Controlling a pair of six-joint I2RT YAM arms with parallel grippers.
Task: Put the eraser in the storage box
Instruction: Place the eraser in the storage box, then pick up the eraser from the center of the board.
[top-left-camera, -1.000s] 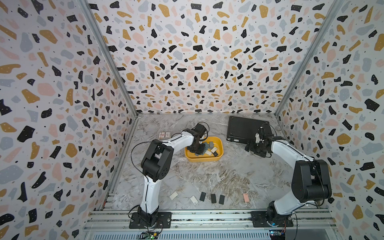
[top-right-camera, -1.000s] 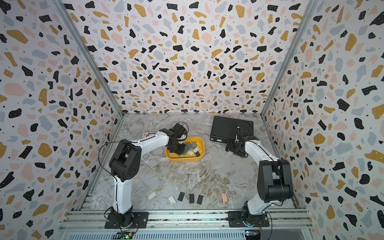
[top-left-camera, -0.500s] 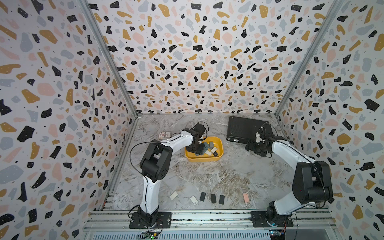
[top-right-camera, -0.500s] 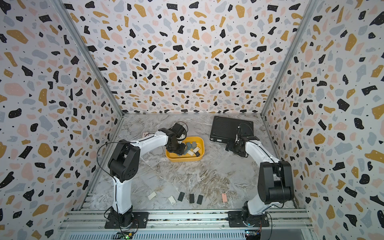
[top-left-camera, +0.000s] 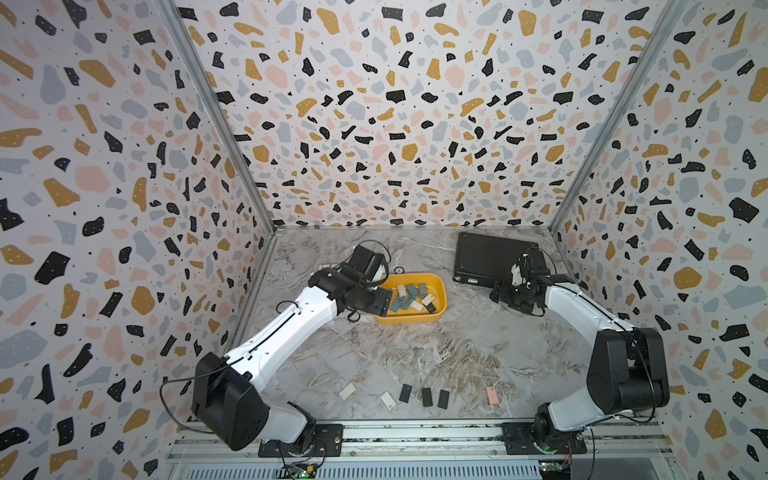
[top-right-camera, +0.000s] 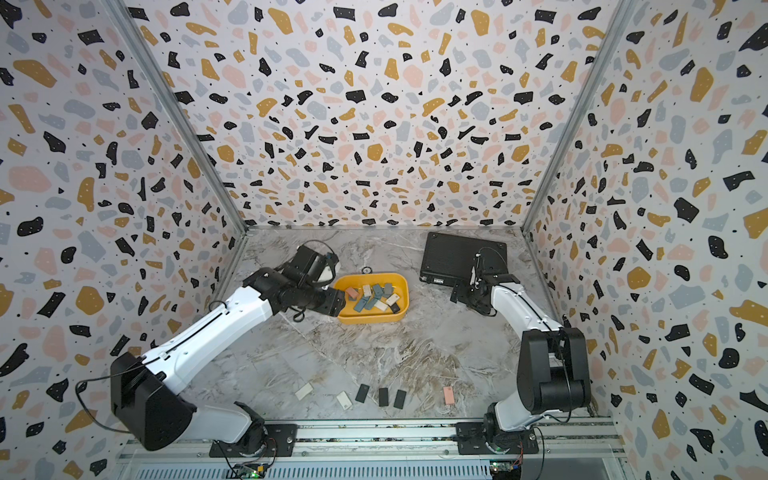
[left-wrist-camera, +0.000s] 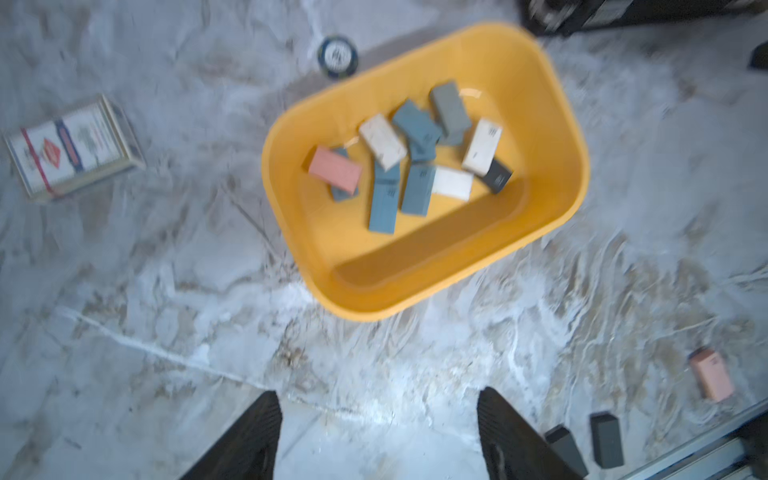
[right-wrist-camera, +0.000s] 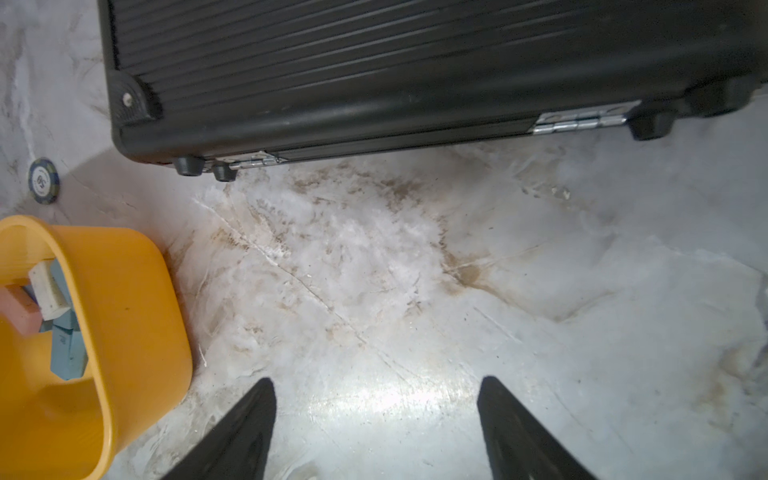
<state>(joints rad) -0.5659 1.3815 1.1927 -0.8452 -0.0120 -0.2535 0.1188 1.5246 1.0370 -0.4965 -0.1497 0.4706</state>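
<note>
Yellow storage box (top-left-camera: 409, 317) holds a pile, with the pink eraser (left-wrist-camera: 335, 173) on top at the end nearest the left tool (left-wrist-camera: 376, 401), which is wide open and empty, so I'd guess a drop-off. The right tool (right-wrist-camera: 376, 386) gapes too, holding nothing, over bare bench (right-wrist-camera: 374, 270) between the box and the black case (right-wrist-camera: 374, 62). Six loose erasers (top-left-camera: 427, 397) line the near edge with loads of room.

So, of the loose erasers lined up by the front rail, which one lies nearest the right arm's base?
The pink rectangular eraser, at the row's end: the only pink one there, a gap away from the three black erasers and two white erasers.
</note>
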